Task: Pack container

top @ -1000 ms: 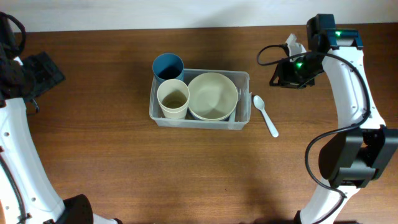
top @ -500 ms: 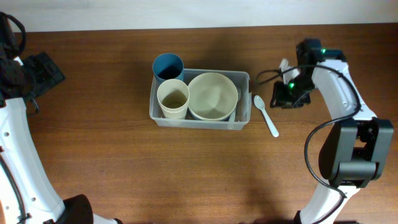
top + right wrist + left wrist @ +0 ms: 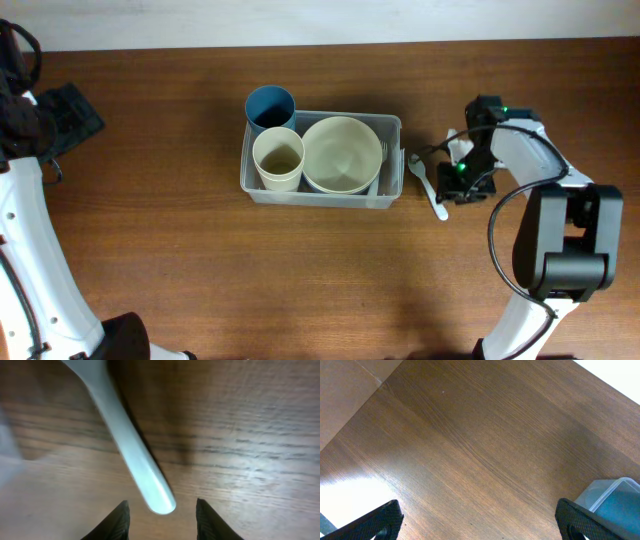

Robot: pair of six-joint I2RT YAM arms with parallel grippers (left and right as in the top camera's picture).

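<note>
The clear container [image 3: 390, 196] stands mid-table and holds a cream cup [image 3: 278, 158], a cream bowl [image 3: 341, 153] and, at its far left corner, a blue cup [image 3: 270, 106]. A white spoon [image 3: 421, 176] lies on the table just right of it. My right gripper [image 3: 450, 192] hangs low over the spoon's handle end. In the right wrist view the handle [image 3: 131, 450] runs down between the two fingertips, and my right gripper [image 3: 162, 517] is open and apart from it. My left gripper [image 3: 72, 115] rests far left, and in its wrist view my left gripper [image 3: 480, 525] is wide open over bare wood.
A pale utensil [image 3: 385, 160] lies along the container's right inner wall. The container's corner [image 3: 612, 500], blue showing through it, appears at the lower right of the left wrist view. The table's back edge runs along the top of the overhead view.
My right arm has swung from the back right down and left to the spoon's handle, and its jaws have spread slightly. The left arm has not moved.
</note>
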